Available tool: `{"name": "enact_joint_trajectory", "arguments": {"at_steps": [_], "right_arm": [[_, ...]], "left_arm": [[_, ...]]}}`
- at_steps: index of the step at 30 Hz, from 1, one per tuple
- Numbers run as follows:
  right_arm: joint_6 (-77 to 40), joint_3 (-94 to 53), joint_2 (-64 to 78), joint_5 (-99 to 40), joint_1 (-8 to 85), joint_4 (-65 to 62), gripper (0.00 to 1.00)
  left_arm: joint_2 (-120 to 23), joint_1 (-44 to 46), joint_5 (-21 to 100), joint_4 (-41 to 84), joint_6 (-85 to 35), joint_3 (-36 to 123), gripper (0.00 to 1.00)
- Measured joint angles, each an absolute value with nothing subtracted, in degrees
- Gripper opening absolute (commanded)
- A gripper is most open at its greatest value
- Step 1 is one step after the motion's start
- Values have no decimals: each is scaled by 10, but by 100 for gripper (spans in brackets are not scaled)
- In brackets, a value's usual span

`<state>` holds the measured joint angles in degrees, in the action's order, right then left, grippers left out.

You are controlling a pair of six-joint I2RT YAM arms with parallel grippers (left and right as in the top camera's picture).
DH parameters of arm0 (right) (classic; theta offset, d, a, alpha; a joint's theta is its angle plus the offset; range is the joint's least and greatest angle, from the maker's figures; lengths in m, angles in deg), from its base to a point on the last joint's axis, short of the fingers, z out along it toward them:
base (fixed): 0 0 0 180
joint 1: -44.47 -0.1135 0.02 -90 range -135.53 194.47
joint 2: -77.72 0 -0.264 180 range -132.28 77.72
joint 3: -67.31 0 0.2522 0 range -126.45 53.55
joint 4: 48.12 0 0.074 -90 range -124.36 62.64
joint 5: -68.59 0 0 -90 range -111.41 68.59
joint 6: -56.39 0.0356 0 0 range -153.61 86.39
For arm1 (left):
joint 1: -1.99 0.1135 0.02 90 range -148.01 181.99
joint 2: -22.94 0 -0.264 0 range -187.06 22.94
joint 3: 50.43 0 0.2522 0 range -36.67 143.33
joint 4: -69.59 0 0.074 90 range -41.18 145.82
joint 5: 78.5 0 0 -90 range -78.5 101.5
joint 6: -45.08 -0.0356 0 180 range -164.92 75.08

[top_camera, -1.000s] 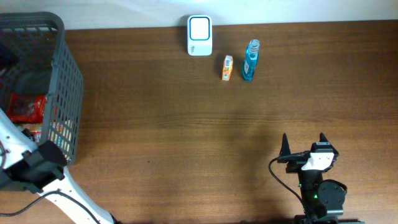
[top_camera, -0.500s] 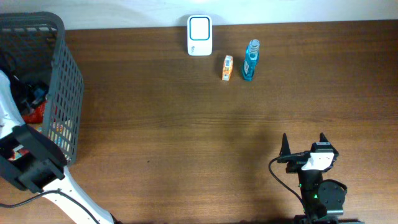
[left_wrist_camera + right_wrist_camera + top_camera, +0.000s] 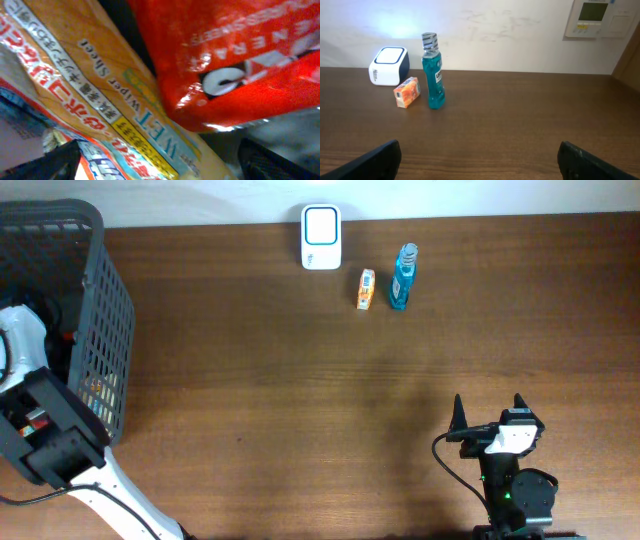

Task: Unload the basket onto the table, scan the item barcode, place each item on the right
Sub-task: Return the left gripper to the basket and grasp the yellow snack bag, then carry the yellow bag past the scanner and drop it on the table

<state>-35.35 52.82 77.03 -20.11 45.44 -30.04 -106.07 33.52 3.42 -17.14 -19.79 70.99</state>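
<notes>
Left arm (image 3: 45, 430) is down over the grey basket (image 3: 100, 330) at the table's (image 3: 280, 380) left edge, and its gripper end is lost inside the basket from overhead. From the left wrist, the left gripper (image 3: 165, 162) stands spread wide, one dark fingertip in each lower corner, nothing clamped between them. Right in front of it, filling the view, lies an orange wet-wipe pack (image 3: 100, 90), slanting from upper left down into the gap between the fingers. A red packet (image 3: 240, 55) overlaps it on the upper right. Whether the fingers touch the pack, I cannot tell.

Over at the far edge sits the white scanner (image 3: 321, 237), well apart from the basket. Just to its right are a small orange box (image 3: 366, 288) and a blue bottle (image 3: 403, 277), upright, side by side.

Right gripper (image 3: 489, 405) sits low at the near right, jaws wide, holding nothing, facing the far wall across bare wood.
</notes>
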Motion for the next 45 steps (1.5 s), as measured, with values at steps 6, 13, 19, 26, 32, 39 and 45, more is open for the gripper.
{"name": "enact_joint_trajectory", "arguments": {"at_steps": [6,13,19,26,32,39,45], "right_arm": [[-353,528,770,-201,454,-300,98],[-353,528,770,-201,454,-300,99],[-353,528,770,-201,454,-300,98],[-353,528,770,-201,454,-300,99],[-354,528,770,-201,454,-300,98],[-353,528,770,-201,454,-300,98],[-353,528,770,-201,454,-300,98]], "left_arm": [[-1060,337,17,-172,-190,710,10],[-1060,336,29,-218,-189,747,0],[-1068,336,86,-302,-189,902,0],[-1069,336,164,-373,-211,1163,0],[-1069,335,266,-411,-216,1327,0],[-1052,298,437,-397,-221,1421,0],[-1025,212,467,-385,-270,1421,0]]}}
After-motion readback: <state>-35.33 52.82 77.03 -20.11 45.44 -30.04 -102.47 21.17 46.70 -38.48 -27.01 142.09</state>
